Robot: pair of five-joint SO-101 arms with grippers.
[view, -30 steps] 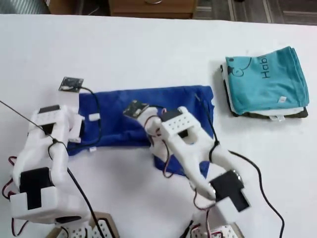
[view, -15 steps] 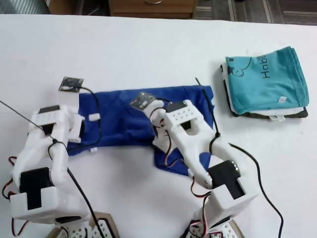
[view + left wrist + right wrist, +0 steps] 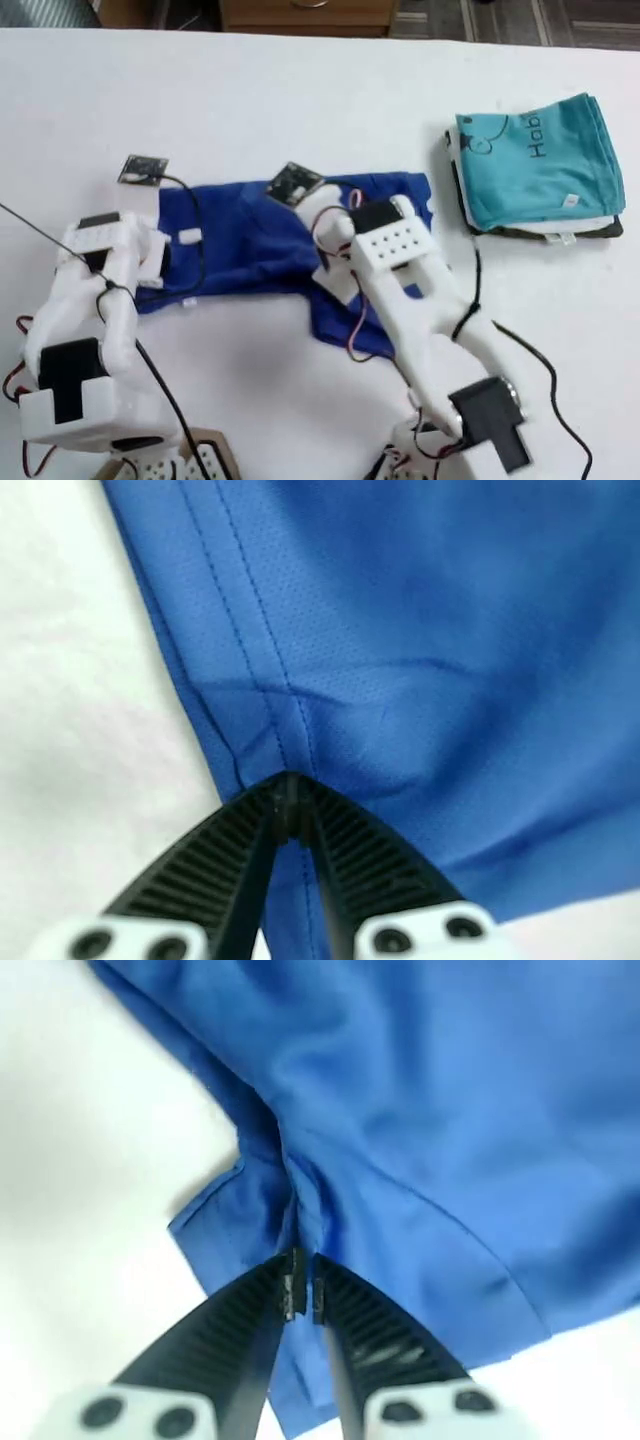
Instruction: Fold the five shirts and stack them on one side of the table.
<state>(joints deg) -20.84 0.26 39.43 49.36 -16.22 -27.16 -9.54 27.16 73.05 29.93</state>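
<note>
Well, we see a blue cloth shirt (image 3: 240, 240) lying on the white table (image 3: 300, 90). It is partly folded into a long band. It has stitched lines along its edge and some bumps and wrinkles in the middle. Its long way runs from side to side across the table. It goes from the left arm (image 3: 90, 300) over to near the pile of folded shirts (image 3: 535, 165), which has a teal one on top. One loose part of the blue shirt sticks out toward the near edge, under the right arm (image 3: 420, 310). We see the left hand (image 3: 290, 792) squeezed tight on the stitched edge at one end of the shirt. The right hand (image 3: 300, 1265) is squeezed tight on a bunched fold of it near the middle.
</note>
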